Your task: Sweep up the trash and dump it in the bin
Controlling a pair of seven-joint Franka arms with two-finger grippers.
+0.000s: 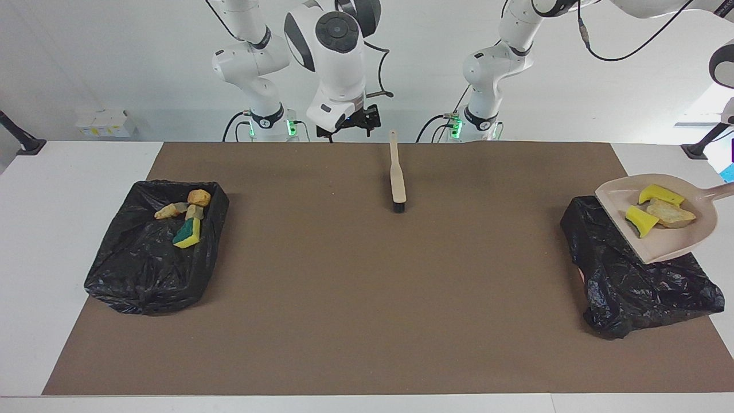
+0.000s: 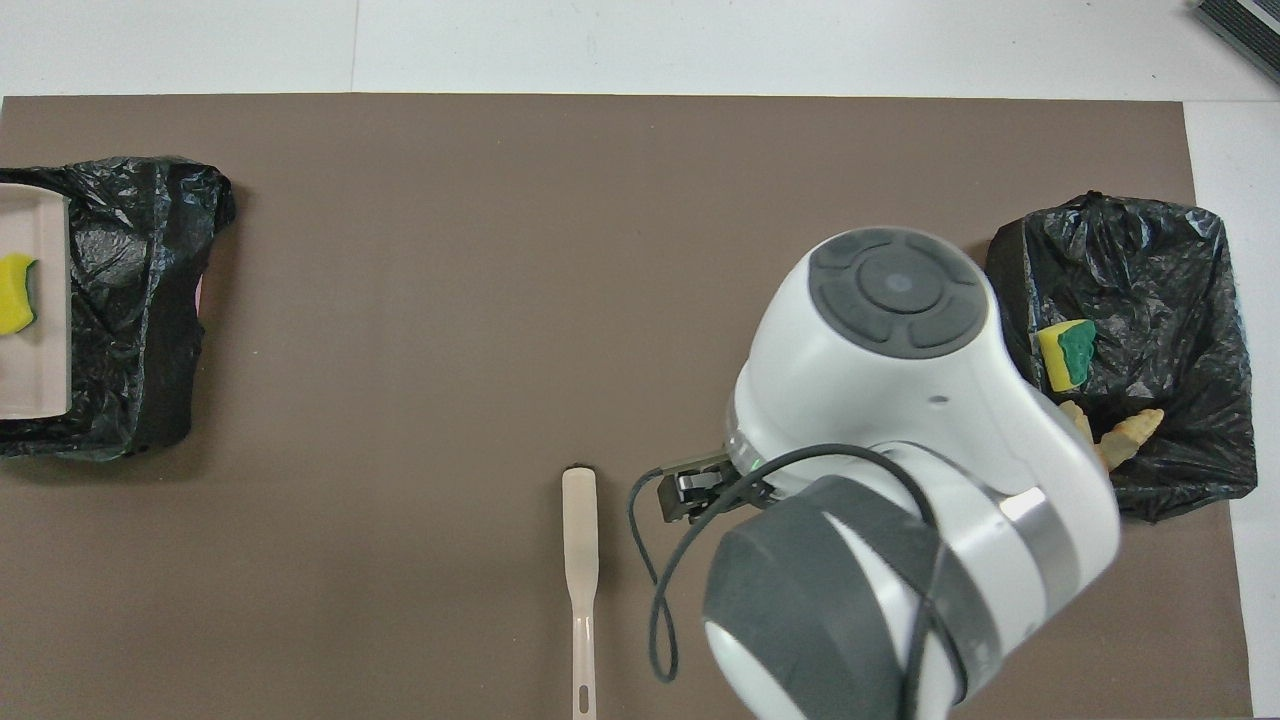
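Observation:
The beige dustpan (image 1: pixel 676 238) hangs tilted over the black-lined bin (image 1: pixel 636 281) at the left arm's end of the table. It carries trash: two yellow sponge chunks (image 1: pixel 641 221) and a bread piece (image 1: pixel 671 213). Its handle runs off the picture's edge to my left gripper, which is out of view. In the overhead view only the dustpan's lip (image 2: pixel 40 300) and one sponge chunk (image 2: pixel 14 307) show. My right gripper (image 1: pixel 351 127) hangs open and holds nothing, above the table. The brush (image 1: pixel 397 175) lies alone on the brown mat.
A second black-lined bin (image 1: pixel 149 269) at the right arm's end holds a green-sided sponge (image 1: pixel 188 232) and several bread pieces (image 1: pixel 199 197). In the overhead view the right arm's bulk (image 2: pixel 900 450) covers part of that bin (image 2: pixel 1170 290). The brush (image 2: pixel 580 550) lies near the robots' edge.

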